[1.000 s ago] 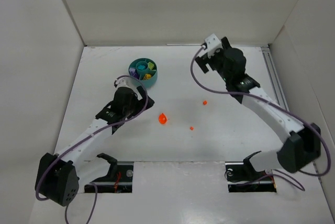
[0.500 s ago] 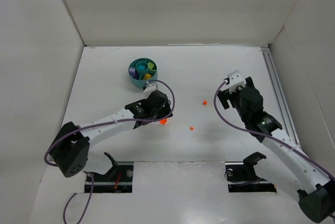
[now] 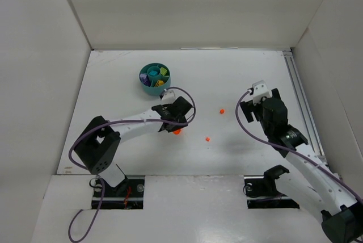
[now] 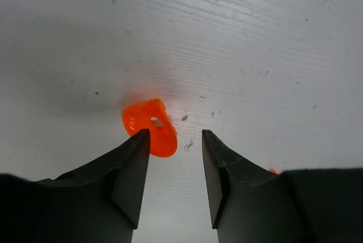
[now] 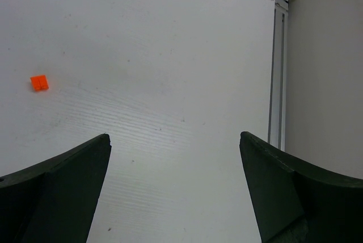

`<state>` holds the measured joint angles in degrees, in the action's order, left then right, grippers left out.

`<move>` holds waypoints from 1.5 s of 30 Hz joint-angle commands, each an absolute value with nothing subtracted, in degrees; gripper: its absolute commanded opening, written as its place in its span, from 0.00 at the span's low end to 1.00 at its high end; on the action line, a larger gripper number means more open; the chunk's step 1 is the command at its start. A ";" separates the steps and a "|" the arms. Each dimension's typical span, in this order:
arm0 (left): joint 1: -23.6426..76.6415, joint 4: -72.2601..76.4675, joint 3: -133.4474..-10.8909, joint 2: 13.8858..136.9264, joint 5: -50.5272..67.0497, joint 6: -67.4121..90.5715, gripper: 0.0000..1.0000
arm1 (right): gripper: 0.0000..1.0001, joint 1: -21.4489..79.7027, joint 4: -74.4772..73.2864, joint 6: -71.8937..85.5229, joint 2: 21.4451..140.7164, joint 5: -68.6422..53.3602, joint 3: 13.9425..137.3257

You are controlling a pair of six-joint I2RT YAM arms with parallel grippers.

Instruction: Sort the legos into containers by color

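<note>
Sorting looks mostly done. The round teal bowl [image 3: 155,79], smooth plastic with little walls inside, sits at the upper left of the top view with purple, yellow and green bits in it. Three orange legos are left on the flat white table [image 3: 255,72]. The big orange piece [image 4: 151,127], shiny and curved with a hole, lies just at one fingertip of the left gripper [image 4: 174,138], whose jaws are half open and hold nothing. The upper small brick [image 3: 221,110] and the lower small brick [image 3: 207,139] lie near the middle. The right gripper [image 5: 174,138] is wide open and empty.
</note>
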<state>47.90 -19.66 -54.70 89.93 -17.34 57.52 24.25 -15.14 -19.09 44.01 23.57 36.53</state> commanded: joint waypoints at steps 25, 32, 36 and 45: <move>48.52 -24.08 -62.31 90.36 -24.33 57.14 0.00 | 1.00 19.95 -13.36 -18.63 43.51 20.30 34.80; 38.16 -13.66 -66.26 81.84 -21.74 43.88 0.00 | 1.00 18.81 -13.36 -18.63 43.51 20.83 34.80; 29.02 -3.90 -66.80 77.79 -13.65 36.75 0.00 | 1.00 18.28 -12.83 -18.63 43.51 22.49 35.33; 11.44 0.88 -79.18 91.04 -3.26 34.89 0.00 | 1.00 16.62 -10.55 -19.68 51.93 24.26 39.89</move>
